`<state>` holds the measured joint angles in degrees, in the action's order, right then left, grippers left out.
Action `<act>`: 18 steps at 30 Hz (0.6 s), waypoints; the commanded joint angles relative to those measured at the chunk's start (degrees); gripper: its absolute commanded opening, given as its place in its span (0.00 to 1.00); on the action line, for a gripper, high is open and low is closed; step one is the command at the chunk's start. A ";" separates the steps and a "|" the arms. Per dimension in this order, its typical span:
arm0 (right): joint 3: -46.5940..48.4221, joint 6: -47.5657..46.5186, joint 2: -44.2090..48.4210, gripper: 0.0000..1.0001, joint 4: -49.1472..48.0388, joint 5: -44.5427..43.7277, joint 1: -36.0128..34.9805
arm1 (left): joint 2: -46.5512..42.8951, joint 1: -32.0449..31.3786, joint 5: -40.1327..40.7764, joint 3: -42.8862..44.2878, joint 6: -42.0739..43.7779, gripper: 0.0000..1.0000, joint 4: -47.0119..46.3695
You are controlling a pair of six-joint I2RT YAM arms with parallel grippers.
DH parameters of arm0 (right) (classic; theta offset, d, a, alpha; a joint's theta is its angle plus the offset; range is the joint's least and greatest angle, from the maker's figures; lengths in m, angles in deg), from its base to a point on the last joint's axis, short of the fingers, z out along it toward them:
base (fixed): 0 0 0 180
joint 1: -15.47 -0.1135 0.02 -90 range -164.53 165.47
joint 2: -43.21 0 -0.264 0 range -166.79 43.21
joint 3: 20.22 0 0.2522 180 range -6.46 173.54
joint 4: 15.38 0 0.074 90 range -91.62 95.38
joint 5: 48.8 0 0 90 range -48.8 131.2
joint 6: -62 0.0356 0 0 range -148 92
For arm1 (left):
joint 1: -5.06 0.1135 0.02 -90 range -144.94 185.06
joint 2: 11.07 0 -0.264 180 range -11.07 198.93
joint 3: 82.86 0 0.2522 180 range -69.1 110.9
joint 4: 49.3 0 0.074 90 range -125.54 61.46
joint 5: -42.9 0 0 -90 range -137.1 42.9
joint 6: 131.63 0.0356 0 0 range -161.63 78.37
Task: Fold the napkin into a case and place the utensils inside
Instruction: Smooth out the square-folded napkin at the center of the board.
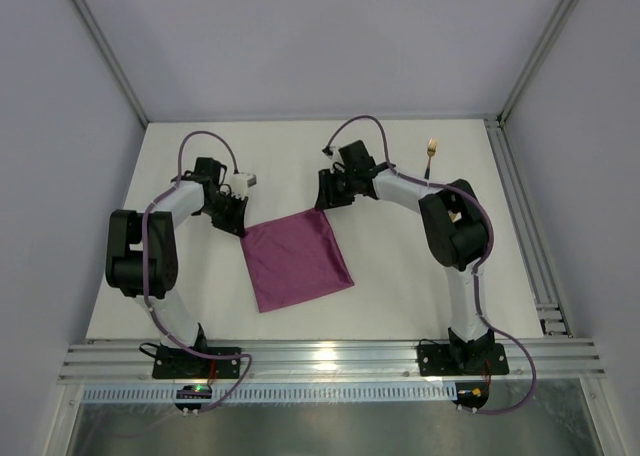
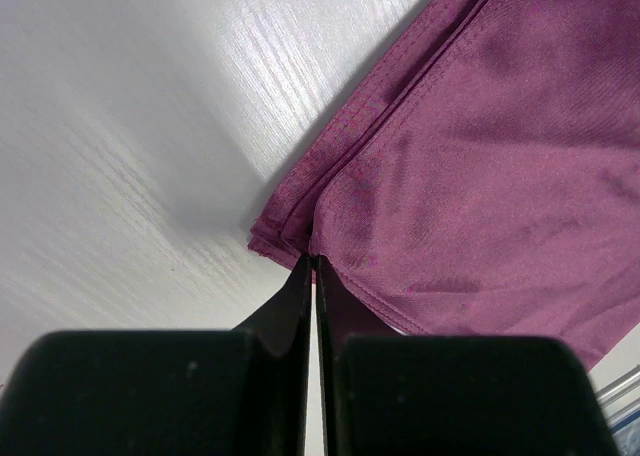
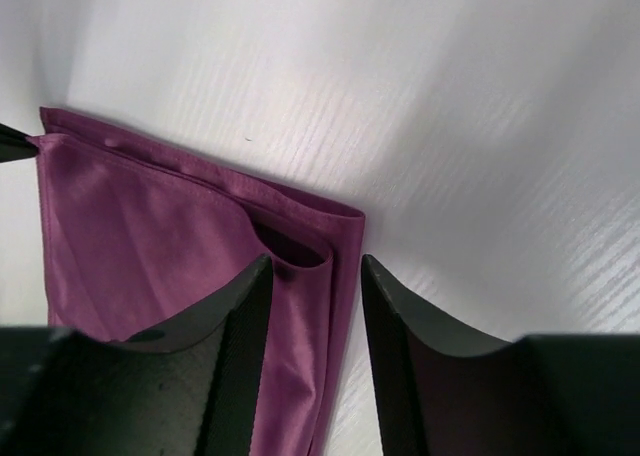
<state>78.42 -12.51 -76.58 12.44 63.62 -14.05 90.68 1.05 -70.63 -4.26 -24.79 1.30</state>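
While the L gripper [image 2: 312, 263] is pressed fully together, its tips are met right at a corner edge of the napkin [image 2: 480, 146]. A sliver of cloth looks nipped btwn them, and stacked layers are seen at that corner. The R gripper [image 3: 315, 261] is held spread. One finger [image 3: 235, 326] is sat over the cloth and the other [image 3: 410, 326] over bare table [image 3: 450, 96], w/ the folded far-right corner btwn them; contact w/ the cloth can't be told. From the top cam, the napkin is seen folded to a rough square, laid flat and skewed at mid-table btwn both arms, w/ one gripper at each far corner. A gold fork [image 1: 431, 151] is laid near the far right edge, well apart from the cloth.
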 commanded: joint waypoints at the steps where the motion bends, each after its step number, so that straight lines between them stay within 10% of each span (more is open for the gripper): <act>1: 3.97 -1.33 -1.76 0.42 0.96 0.08 -0.37 | -1.21 -0.12 0.06 1.08 0.04 0.00 -1.77; 7: 3.89 -1.07 -0.89 0.04 -0.97 1.05 -0.37 | -1.73 -0.12 1.38 1.25 -0.05 0.00 -2.30; 18: 4.59 0.33 1.05 0.04 -2.11 1.32 0.16 | -2.70 0.67 3.31 2.66 -0.23 0.00 -2.74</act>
<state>80.35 -12.82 -78.41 12.36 64.45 -14.05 90.64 1.10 -68.14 -3.65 -24.81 0.01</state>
